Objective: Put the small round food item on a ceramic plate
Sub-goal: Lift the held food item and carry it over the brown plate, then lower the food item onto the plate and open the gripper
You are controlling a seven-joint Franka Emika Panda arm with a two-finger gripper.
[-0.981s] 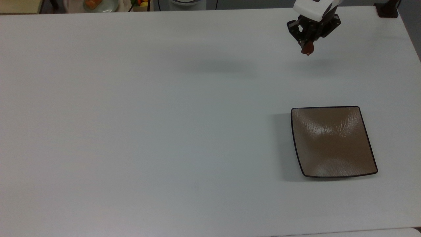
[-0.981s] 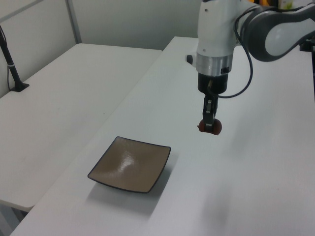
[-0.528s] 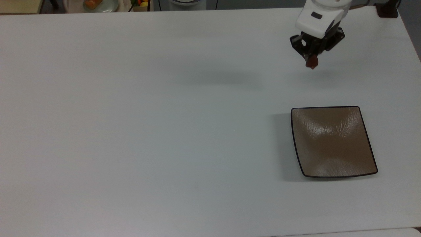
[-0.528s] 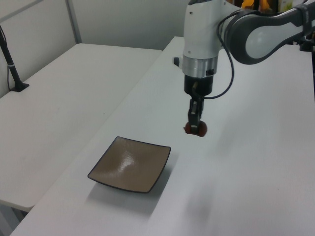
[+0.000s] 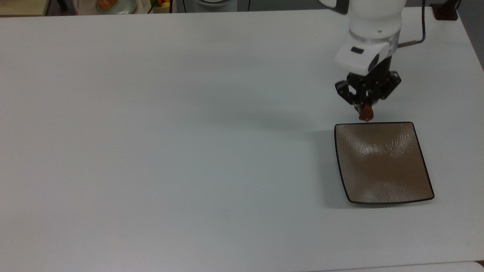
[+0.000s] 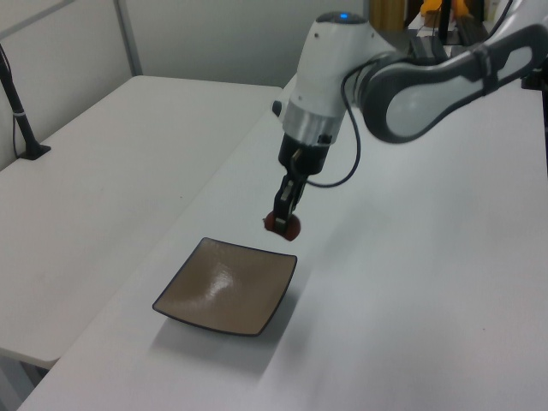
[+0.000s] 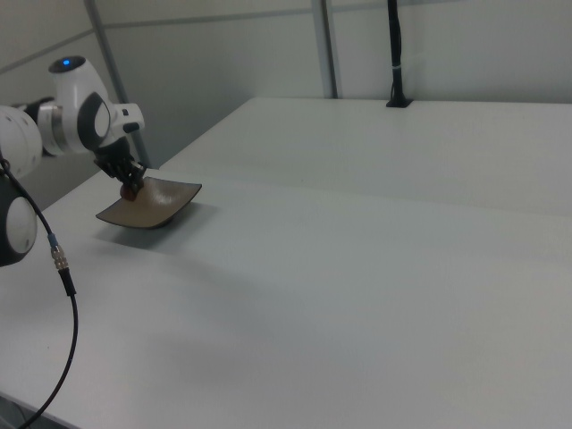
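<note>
The small round food item (image 5: 365,113) (image 6: 283,224) (image 7: 131,189) is a dark reddish-brown lump, pinched in my gripper (image 5: 365,112) (image 6: 285,219) (image 7: 130,187), which is shut on it and points downward. It hangs in the air just beyond the far edge of the ceramic plate (image 5: 382,162) (image 6: 228,286) (image 7: 154,205), a square tan-brown dish with a thin black rim resting on the white table (image 5: 170,132). In the left view the item hovers above the plate's far corner, not touching it.
At the top view's top left edge a pale round dish with orange food (image 5: 109,5) and some fruit (image 5: 163,3) sit beyond the table. A black post (image 6: 21,120) (image 7: 396,54) stands on the neighbouring table.
My arm has carried the food item steadily toward the plate, from the table's far edge down the top view to the plate's far rim. The plate has not moved.
</note>
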